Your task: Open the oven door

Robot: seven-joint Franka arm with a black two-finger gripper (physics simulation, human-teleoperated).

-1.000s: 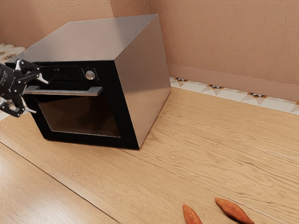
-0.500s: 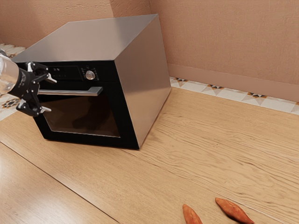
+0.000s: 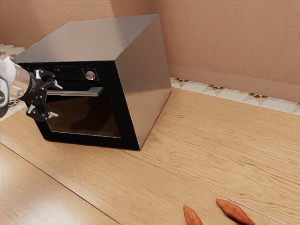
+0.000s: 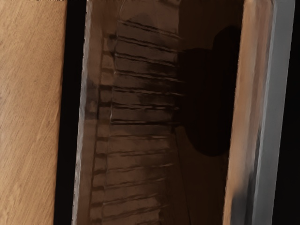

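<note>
At the exterior view's left, the gripper (image 3: pixel 55 100) stands open before the oven door (image 3: pixel 123 110), fingers spread near one end of the handle (image 3: pixel 77 93); contact cannot be determined. Door shut on the front of the oven (image 3: pixel 145 84), below the knob (image 3: pixel 90 75); wire rack (image 4: pixel 145 89) visible through the window (image 3: pixel 84 115). Farther out on the wooden counter (image 3: pixel 211 150), two sweet potatoes (image 3: pixel 234 212) lie near each other, well apart from the oven.
</note>
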